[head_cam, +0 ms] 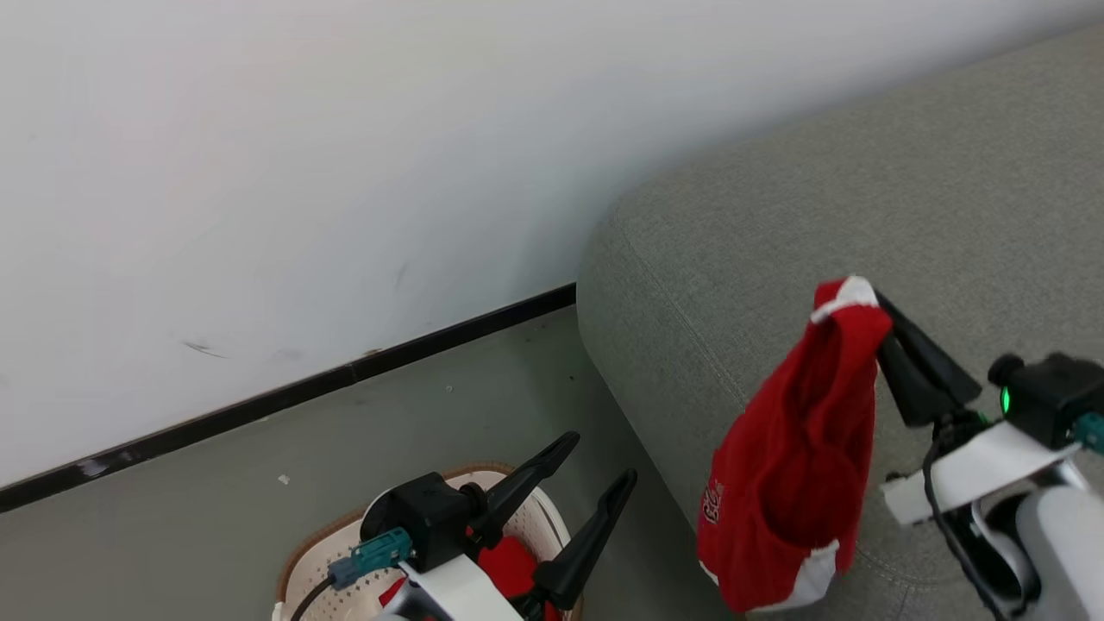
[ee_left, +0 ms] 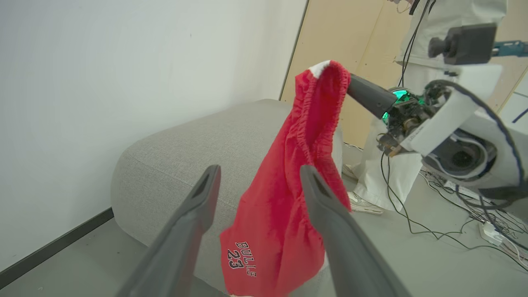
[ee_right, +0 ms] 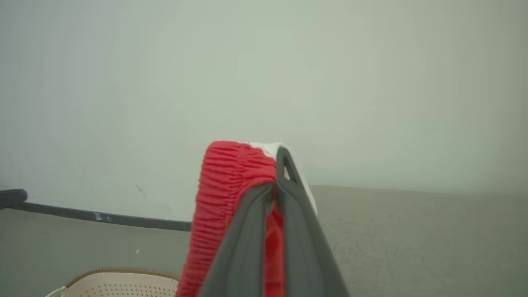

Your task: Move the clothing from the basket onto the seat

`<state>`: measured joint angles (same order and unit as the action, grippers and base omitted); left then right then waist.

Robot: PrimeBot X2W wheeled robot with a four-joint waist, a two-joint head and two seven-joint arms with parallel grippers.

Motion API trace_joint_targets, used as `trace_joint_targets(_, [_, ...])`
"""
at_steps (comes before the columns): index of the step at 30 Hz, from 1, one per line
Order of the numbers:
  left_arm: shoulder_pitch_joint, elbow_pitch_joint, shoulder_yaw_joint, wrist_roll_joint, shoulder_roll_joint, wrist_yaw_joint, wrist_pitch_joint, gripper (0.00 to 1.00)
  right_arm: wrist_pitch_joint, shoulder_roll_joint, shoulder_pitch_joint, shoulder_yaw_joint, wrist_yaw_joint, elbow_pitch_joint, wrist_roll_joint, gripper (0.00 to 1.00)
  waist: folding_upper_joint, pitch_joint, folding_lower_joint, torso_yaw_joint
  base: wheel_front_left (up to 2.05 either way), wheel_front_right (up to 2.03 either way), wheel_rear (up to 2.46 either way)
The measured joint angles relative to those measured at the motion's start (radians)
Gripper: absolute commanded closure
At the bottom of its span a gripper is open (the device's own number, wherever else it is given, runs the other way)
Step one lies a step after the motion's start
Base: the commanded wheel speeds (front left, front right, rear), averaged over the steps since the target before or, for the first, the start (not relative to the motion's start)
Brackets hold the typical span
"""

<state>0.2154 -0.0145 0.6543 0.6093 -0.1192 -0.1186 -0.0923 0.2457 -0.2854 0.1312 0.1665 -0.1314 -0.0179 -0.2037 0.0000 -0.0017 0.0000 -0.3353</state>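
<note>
A pair of red shorts point(head_cam: 798, 466) marked "23" hangs in the air at the front edge of the grey seat point(head_cam: 862, 190), not yet laid down, with the robot's right gripper point(head_cam: 878, 302) pinched tight on the elastic waistband. The left gripper point(head_cam: 599, 459) hovers empty, fingers spread wide, above the cream basket point(head_cam: 302, 565) on the floor, where more red clothing point(head_cam: 509, 561) lies. By the look of it the job is partway done: this piece needs setting on the cushion, and what remains in the basket must follow.
</note>
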Motion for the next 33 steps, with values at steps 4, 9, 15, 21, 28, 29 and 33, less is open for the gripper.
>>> trace_joint_targets(4, [0.0,-0.002,-0.013,-0.003,-0.003,0.002,-0.006,0.0,-0.021,-0.027,0.154,0.029,0.0,0.002,-0.022,1.0,0.0,0.02,0.0,-0.013,0.0,0.0,0.0])
trace_joint_targets(9, [0.003,-0.017,-0.037,-0.009,-0.005,0.018,-0.015,0.0,-0.053,-0.053,0.33,0.029,0.0,0.036,-0.071,1.0,0.0,0.05,0.0,-0.02,0.0,0.0,0.0])
trace_joint_targets(15, [0.007,-0.042,-0.059,-0.032,-0.01,0.04,-0.016,0.0,-0.09,-0.1,0.522,-0.031,0.0,0.103,-0.123,1.0,0.0,0.09,0.0,-0.017,0.0,0.0,0.0])
trace_joint_targets(21, [0.026,-0.08,-0.081,-0.05,-0.017,0.066,-0.016,0.0,-0.123,-0.174,0.66,-0.078,0.0,0.197,-0.148,1.0,0.0,0.134,0.0,-0.005,0.0,0.0,0.0])
trace_joint_targets(28, [0.052,-0.128,-0.081,-0.066,-0.039,0.079,-0.004,0.0,-0.133,-0.228,0.738,-0.148,0.0,0.299,-0.179,1.0,0.0,0.188,0.0,0.015,0.0,0.0,0.0])
trace_joint_targets(29, [0.059,-0.134,-0.08,-0.066,-0.04,0.081,0.002,0.0,-0.133,-0.24,0.741,-0.162,0.0,0.313,-0.179,1.0,0.0,0.196,0.0,0.017,0.0,0.0,0.0])
trace_joint_targets(33, [0.069,-0.153,-0.063,-0.084,-0.041,0.081,0.029,0.0,-0.133,-0.292,0.759,-0.205,0.0,0.372,-0.179,1.0,0.0,0.227,0.0,0.027,0.0,0.0,0.0])
